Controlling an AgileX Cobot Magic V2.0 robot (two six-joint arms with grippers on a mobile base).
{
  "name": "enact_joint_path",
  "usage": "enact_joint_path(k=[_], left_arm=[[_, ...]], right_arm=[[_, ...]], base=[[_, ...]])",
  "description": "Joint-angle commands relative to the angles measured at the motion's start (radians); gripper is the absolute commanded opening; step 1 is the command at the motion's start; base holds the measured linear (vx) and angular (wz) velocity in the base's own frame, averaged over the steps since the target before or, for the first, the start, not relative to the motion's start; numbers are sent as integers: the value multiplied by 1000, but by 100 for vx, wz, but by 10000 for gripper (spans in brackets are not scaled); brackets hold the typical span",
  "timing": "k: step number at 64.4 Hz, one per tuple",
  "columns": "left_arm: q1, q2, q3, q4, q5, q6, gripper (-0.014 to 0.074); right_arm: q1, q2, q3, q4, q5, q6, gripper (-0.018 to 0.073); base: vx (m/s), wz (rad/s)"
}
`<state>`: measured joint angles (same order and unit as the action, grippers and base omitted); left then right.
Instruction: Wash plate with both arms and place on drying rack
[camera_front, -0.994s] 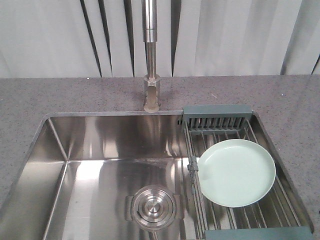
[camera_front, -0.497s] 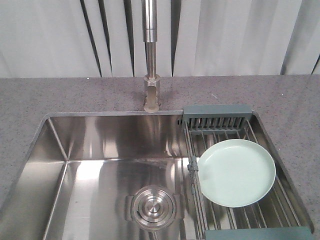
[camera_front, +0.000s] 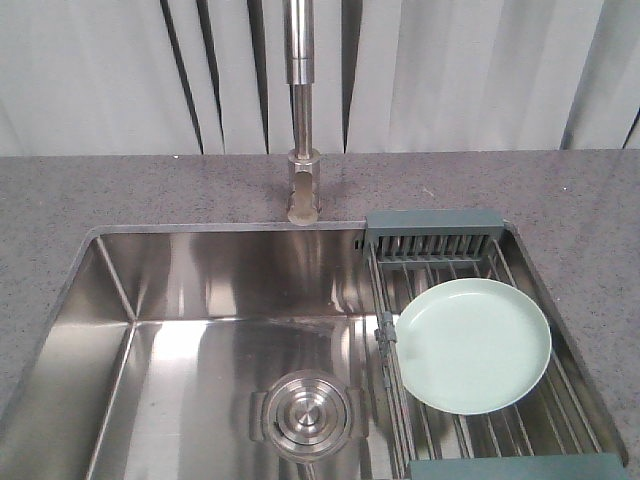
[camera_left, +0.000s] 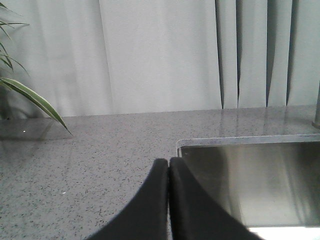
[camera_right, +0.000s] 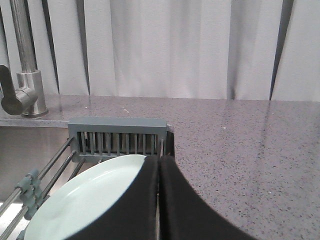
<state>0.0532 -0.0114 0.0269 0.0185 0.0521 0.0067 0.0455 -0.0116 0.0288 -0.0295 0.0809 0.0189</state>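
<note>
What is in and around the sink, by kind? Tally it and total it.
Plate: 1
Drying rack: 1
Faucet: 1
Drain: 1
Sink basin: 1
Grippers, both shut: 2, left and right
Total: 7

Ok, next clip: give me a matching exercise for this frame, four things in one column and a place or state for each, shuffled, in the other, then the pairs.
Things:
1. plate
2. drain
3. faucet
4. left claw

Places or states:
A. rising from the counter behind the sink
B. shut, holding nothing, over the counter beside the sink's corner
C. lying face up on the bars of the drying rack
D. set in the floor of the steel basin

Pairs: 1-C, 2-D, 3-A, 4-B
</note>
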Motion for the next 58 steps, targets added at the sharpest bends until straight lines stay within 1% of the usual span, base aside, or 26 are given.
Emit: enact_joint_path(k=[1, 10, 17, 58], left_arm=[[3, -14, -26, -10, -76, 0, -6], [3, -14, -26, -10, -76, 0, -6], [3, -14, -26, -10, -76, 0, -6], [3, -14, -26, -10, -76, 0, -6]], right_arm=[[0, -5, 3, -17, -81, 7, -8], [0, -5, 3, -17, -81, 4, -8], [0, -5, 3, -17, -53, 3, -8], [0, -5, 2, -15, -59, 3, -8]], base=[[0, 0], [0, 0], [0, 0], [0, 0]])
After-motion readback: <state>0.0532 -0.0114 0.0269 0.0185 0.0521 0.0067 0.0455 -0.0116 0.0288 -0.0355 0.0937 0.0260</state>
